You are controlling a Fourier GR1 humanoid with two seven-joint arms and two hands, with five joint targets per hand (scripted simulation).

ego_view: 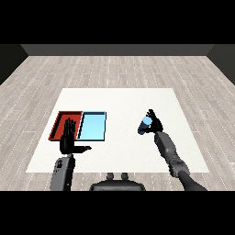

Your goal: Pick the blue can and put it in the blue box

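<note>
Close up to the small blue cylindrical can (145, 125), the robot's black right hand (155, 123) has its fingers at the can's right side, over the right part of the flat white worktop (124, 101). The can appears tilted, its pale blue top end up and to the right and its darker body slanting down to the left. Whether its lower end touches the worktop or hangs just above it cannot be told from this view.

Nor can I tell whether the grasp is still the step in hand or the pick is done and the carry has begun. The shallow light blue tray with a darker blue rim (81, 128) lies well apart from the can, to the left, with bare white worktop between them. Touching its left edge lies the shallow red tray (62, 114).

The move to the tray would call for the right hand, with the can firmly held, to take it leftward across the worktop, high enough to pass the blue tray's near-right rim, then lower it inside that tray and not the red one beside it.

The black left hand (69, 140) stands in front of the two trays with straight fingers pointing up and the thumb out to the right, holding nothing. It overlaps the red tray in this view, so the carry should end right of it.
</note>
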